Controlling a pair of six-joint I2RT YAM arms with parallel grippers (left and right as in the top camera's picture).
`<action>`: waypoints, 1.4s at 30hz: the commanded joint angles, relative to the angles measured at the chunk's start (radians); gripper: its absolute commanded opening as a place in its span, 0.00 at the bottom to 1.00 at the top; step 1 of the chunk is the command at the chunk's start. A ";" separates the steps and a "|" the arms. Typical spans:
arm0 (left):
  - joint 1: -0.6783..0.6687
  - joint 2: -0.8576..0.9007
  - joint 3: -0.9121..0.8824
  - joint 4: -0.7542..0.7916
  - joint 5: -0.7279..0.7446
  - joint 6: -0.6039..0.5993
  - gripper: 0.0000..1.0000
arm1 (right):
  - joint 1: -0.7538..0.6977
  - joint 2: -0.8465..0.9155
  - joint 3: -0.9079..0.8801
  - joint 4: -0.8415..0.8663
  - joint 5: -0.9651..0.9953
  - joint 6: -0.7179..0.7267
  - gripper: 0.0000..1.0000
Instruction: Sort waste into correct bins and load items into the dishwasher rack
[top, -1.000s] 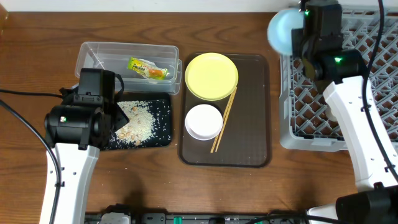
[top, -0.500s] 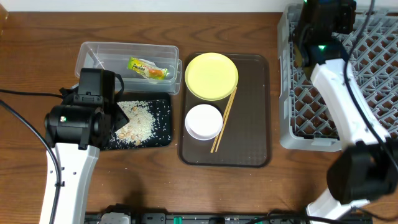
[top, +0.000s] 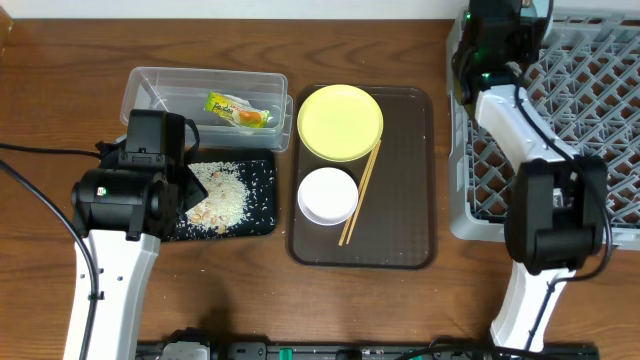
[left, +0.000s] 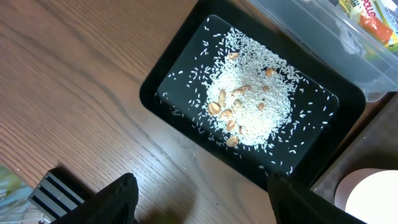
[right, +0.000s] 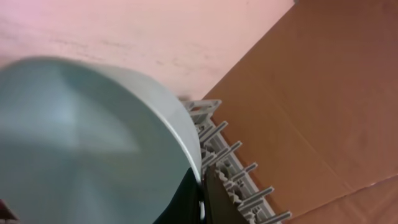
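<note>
Overhead, the dishwasher rack (top: 600, 120) fills the bench's (top: 60, 60) 2 o'clock corner, and the snack wrapper (top: 238, 111) lies in the clear tub (top: 150, 85) at 10 o'clock. From the left wrist, the left hand (left: 199, 208) hangs open above rice scraps (left: 249, 106) in the black tray (left: 149, 93). From the right wrist, the right hand (right: 200, 205) is closed on the light blue bowl (right: 81, 143), pinching its rim at 6 o'clock above the rack's tines.

You see the green-and-yellow wrapper (top: 240, 112) lying in the clear tub (top: 150, 80), far left. Rice scraps (top: 220, 195) are heaped in the black tray (top: 262, 215), just nearer. At centre sit the yellow plate (top: 340, 122) and the upright white bowl (top: 328, 195), with the chopsticks (top: 360, 192) slanting just right of the bowl. The light blue bowl (right: 81, 149) is by the rim of the grey rack (top: 600, 120), far right.
</note>
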 joint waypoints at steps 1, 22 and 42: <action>0.004 0.000 0.004 -0.004 -0.020 -0.005 0.70 | -0.011 0.045 0.006 0.037 0.021 -0.072 0.01; 0.004 0.000 0.004 -0.004 -0.019 -0.005 0.70 | -0.009 0.087 0.006 0.056 0.012 -0.044 0.02; 0.004 0.000 0.004 -0.005 -0.019 -0.004 0.70 | 0.072 0.086 0.006 -0.156 0.013 0.053 0.04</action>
